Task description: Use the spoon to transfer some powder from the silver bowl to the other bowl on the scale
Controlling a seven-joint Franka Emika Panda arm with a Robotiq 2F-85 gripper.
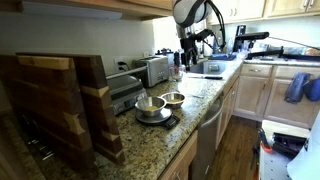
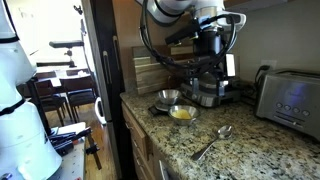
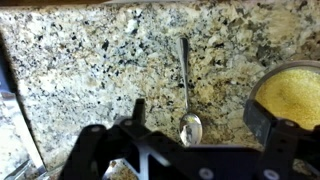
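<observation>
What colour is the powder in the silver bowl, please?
Yellow powder, clearest in the wrist view.

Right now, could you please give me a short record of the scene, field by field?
spoon: lying flat on the granite counter, not held
gripper: open, above the spoon, jaws either side of it
silver bowl: on the counter, beside the scale
powder: yellowish, in the silver bowl
other bowl: sitting on the scale

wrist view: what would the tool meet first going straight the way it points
Likely the silver metal spoon, lying flat on the speckled granite counter, right under the open tool; depth is unclear.
</observation>
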